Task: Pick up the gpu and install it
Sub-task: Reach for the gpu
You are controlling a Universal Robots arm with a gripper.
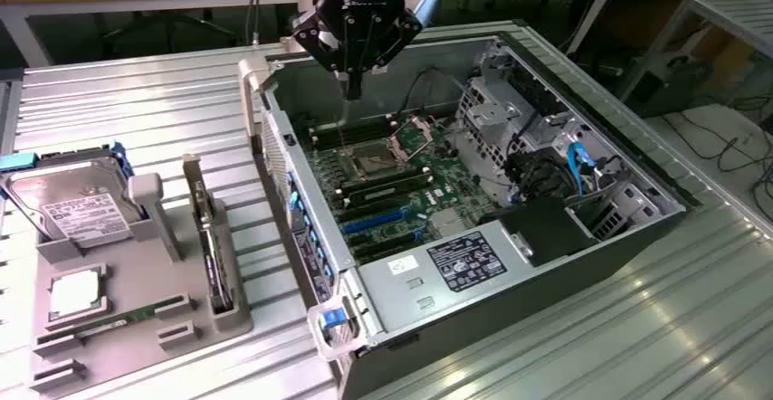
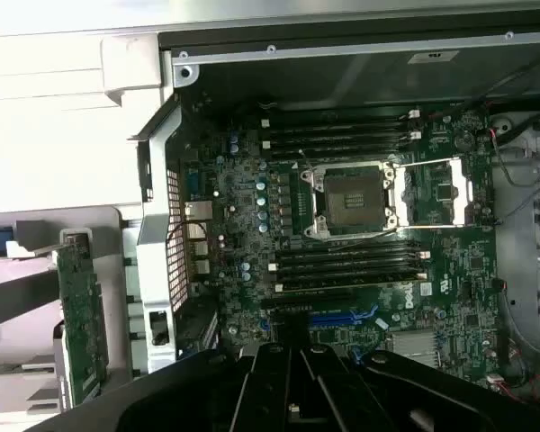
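One gpu (image 2: 76, 315), one hard drive (image 1: 79, 210), one processor chip (image 1: 75, 293) and one memory stick (image 1: 121, 317) are seated in one gray tray (image 1: 139, 269). The tray is placed on the ribbed metal table (image 1: 145, 101), just beside one open computer case (image 1: 544, 282). The gpu is stood on edge in a tray slot on the side facing the case, untouched. The gripper (image 1: 353, 90) is pointed straight down over the case opening, above the motherboard (image 1: 405, 196). Its jaws are drawn narrow, with nothing held. The gripper is well apart from the gpu, and the case's side wall is seen between them.
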